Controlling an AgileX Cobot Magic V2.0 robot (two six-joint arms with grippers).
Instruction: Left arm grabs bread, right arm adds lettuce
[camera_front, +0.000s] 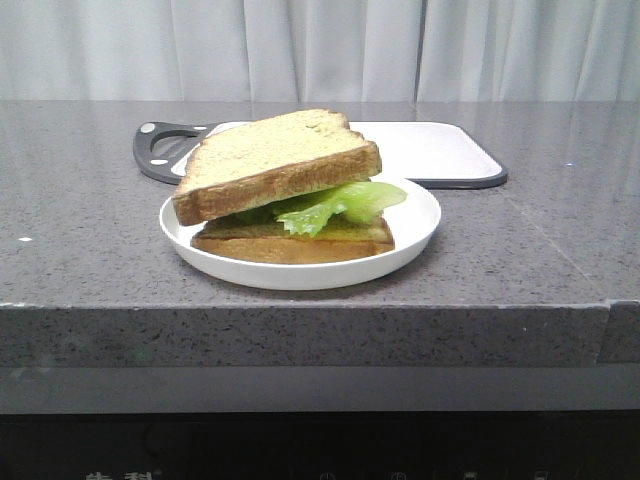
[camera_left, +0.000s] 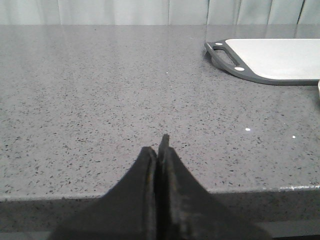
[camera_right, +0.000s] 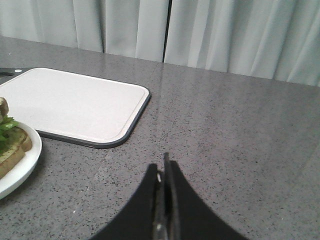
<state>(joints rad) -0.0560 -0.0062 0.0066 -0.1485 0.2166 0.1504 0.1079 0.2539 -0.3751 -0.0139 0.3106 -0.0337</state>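
Note:
On the white plate (camera_front: 420, 215) a thick bread slice (camera_front: 275, 160) lies tilted on top of a bright green lettuce leaf (camera_front: 340, 205), which lies on a thinner bread slice (camera_front: 295, 240). The plate's edge, the lower slice and a bit of lettuce (camera_right: 5, 127) also show in the right wrist view. Neither arm shows in the front view. My left gripper (camera_left: 160, 150) is shut and empty above bare counter near the front edge. My right gripper (camera_right: 162, 170) is shut and empty above the counter, to the right of the plate.
A white cutting board (camera_front: 440, 150) with a dark rim and handle lies behind the plate; it also shows in the left wrist view (camera_left: 280, 60) and the right wrist view (camera_right: 75, 102). White curtains hang behind the counter. The counter's front edge (camera_left: 250, 191) is close below the left gripper.

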